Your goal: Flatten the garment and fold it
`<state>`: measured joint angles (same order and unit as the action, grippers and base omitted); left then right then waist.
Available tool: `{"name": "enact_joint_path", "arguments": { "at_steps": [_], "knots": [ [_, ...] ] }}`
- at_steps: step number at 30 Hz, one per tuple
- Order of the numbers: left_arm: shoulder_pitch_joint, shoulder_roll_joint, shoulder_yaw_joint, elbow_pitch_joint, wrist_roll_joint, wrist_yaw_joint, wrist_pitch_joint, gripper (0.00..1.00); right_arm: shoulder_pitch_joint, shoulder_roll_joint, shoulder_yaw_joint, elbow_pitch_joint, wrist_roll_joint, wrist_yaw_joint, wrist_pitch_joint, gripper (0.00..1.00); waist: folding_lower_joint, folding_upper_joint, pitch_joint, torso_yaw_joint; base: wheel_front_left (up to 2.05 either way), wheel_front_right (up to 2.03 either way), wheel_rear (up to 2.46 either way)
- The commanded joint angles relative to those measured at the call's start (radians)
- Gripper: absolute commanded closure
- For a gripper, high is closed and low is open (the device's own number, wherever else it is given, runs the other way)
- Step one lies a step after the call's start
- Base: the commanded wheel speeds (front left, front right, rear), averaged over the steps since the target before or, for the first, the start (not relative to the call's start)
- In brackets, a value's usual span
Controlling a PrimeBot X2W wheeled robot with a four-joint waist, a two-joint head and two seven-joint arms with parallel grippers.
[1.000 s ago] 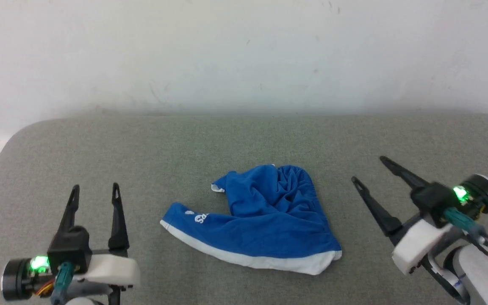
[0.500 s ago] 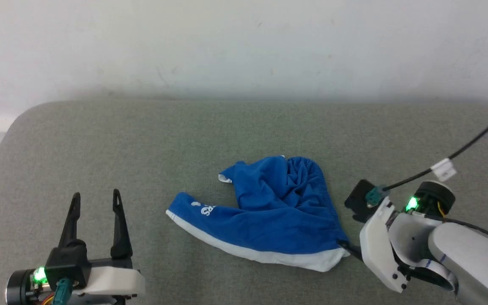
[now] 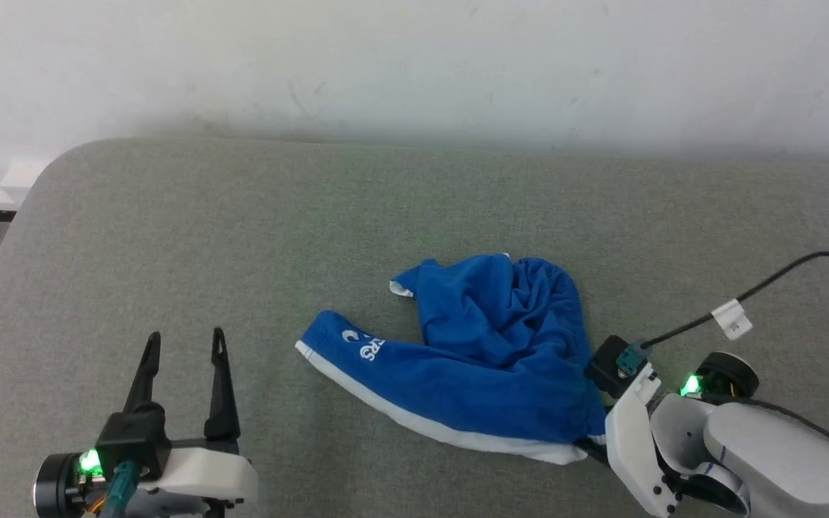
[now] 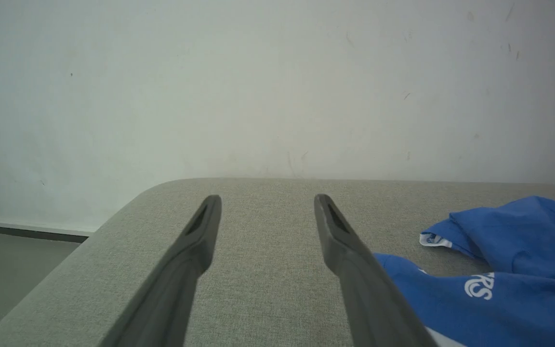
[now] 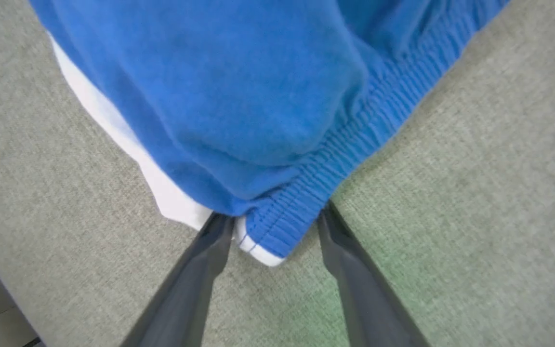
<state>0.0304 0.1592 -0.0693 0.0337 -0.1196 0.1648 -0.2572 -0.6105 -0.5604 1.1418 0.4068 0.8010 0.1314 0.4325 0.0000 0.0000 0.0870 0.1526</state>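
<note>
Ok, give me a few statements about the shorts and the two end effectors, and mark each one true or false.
1. The shorts lie bunched up, not flat. True.
2. The left end effector grips the shorts. False: it is open and off to one side of them, over the grey pad.
3. The right end effector has one finger on each side of a corner of the shorts. True.
4. The shorts are red. False: they are blue with white trim.
</note>
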Motion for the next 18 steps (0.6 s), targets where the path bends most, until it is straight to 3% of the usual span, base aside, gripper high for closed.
{"name": "enact_joint_path", "arguments": {
  "at_steps": [1,5,10,14,18],
  "knots": [
    [-0.025,-0.001,0.015,0.012,0.006,-0.018,-0.004,0.00,0.023,0.014,0.032,0.022,-0.006,-0.001,-0.035,1.00,0.0000,0.0000,-0.014,-0.013,0.00,0.00,0.00],
    [-0.065,0.025,0.039,0.052,-0.016,-0.094,-0.004,0.00,0.011,-0.007,0.038,0.035,-0.022,-0.001,-0.165,1.00,0.0000,0.0000,-0.040,-0.025,0.00,0.00,0.00],
    [-0.155,0.114,0.038,0.112,-0.026,-0.189,0.039,0.00,0.025,-0.037,0.008,0.002,-0.029,-0.001,-0.293,1.00,0.0000,0.0000,-0.067,-0.032,0.00,0.00,0.00],
    [-0.243,0.192,-0.015,0.118,-0.039,-0.263,0.210,0.00,0.052,-0.049,-0.024,-0.028,-0.040,-0.001,-0.342,1.00,0.0000,0.0000,-0.072,-0.041,0.00,0.00,0.00],
    [-0.315,0.261,-0.119,0.106,-0.105,-0.292,0.426,0.00,0.073,-0.044,-0.047,-0.041,-0.067,-0.001,-0.356,1.00,0.0000,0.0000,-0.060,-0.051,0.00,0.00,0.00]
  ]
}}
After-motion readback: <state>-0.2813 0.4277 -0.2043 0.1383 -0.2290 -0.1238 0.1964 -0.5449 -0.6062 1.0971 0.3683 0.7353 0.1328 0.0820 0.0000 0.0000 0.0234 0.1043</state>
